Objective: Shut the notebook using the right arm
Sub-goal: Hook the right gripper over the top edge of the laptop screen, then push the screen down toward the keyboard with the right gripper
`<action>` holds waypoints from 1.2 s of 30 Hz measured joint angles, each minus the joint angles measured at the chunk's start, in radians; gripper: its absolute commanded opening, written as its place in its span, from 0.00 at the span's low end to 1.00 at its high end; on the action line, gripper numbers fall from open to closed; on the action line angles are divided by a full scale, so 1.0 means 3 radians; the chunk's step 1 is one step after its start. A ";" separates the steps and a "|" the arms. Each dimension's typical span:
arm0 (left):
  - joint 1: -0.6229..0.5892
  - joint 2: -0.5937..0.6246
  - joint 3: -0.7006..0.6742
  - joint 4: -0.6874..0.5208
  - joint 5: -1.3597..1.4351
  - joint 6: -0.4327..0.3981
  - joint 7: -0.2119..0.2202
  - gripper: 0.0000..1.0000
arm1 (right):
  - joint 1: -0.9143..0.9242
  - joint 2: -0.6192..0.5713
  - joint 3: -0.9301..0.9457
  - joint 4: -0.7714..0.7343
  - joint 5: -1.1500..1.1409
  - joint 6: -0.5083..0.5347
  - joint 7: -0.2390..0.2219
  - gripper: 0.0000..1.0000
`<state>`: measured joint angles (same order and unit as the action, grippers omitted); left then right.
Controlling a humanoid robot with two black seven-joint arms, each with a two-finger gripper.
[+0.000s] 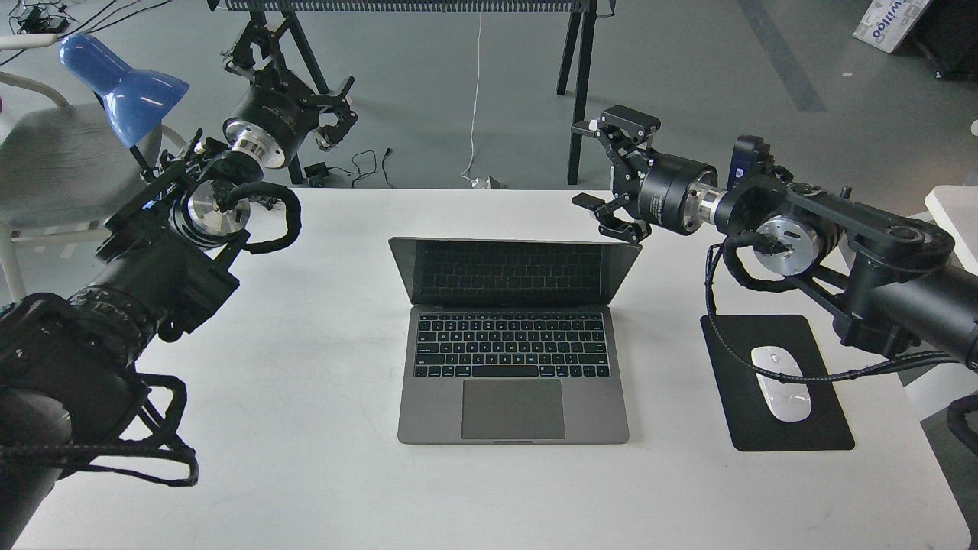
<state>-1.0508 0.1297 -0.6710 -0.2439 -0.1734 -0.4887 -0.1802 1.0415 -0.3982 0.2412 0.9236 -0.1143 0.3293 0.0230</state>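
1. Head view: notebook (513, 336) sits mid-tabletop (306, 428), lid up, so closing isn't done yet.
2. Right tool (603, 164) spread wide, empty, just by the lid's top right corner; looks ready to push.
3. Left tool (336, 114) well off, also spread open.

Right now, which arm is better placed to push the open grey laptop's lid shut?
The right. Its open black gripper sits right beside the top right corner of the slim grey metal laptop's raised screen, while the left gripper hangs far off beyond the white table's back left edge.

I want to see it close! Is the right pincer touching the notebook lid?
Cannot tell. In the head view the right pincer overlaps the notebook lid's top right corner; depth unclear.
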 measured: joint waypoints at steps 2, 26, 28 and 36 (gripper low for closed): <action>0.0000 -0.0001 0.0002 0.0000 0.0000 0.0000 0.0001 1.00 | -0.0030 -0.0031 -0.0041 0.0098 -0.0022 0.0000 0.0000 1.00; 0.0000 -0.0003 0.0002 0.0000 0.0000 0.0000 -0.0001 1.00 | -0.0658 -0.0056 -0.0084 0.0370 -0.0582 -0.0004 0.0006 1.00; 0.0000 -0.0003 0.0002 0.0000 0.0000 0.0000 -0.0001 1.00 | -0.0711 -0.0054 -0.0084 0.0392 -0.0630 -0.0004 0.0006 1.00; 0.0000 -0.0003 0.0002 0.0000 0.0000 0.0000 0.0000 1.00 | -0.0884 -0.0048 -0.0089 0.0477 -0.1069 -0.0057 0.0011 1.00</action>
<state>-1.0508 0.1288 -0.6704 -0.2439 -0.1733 -0.4887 -0.1803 0.7762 -0.4126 0.2146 1.0668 -0.4352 0.3122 0.0262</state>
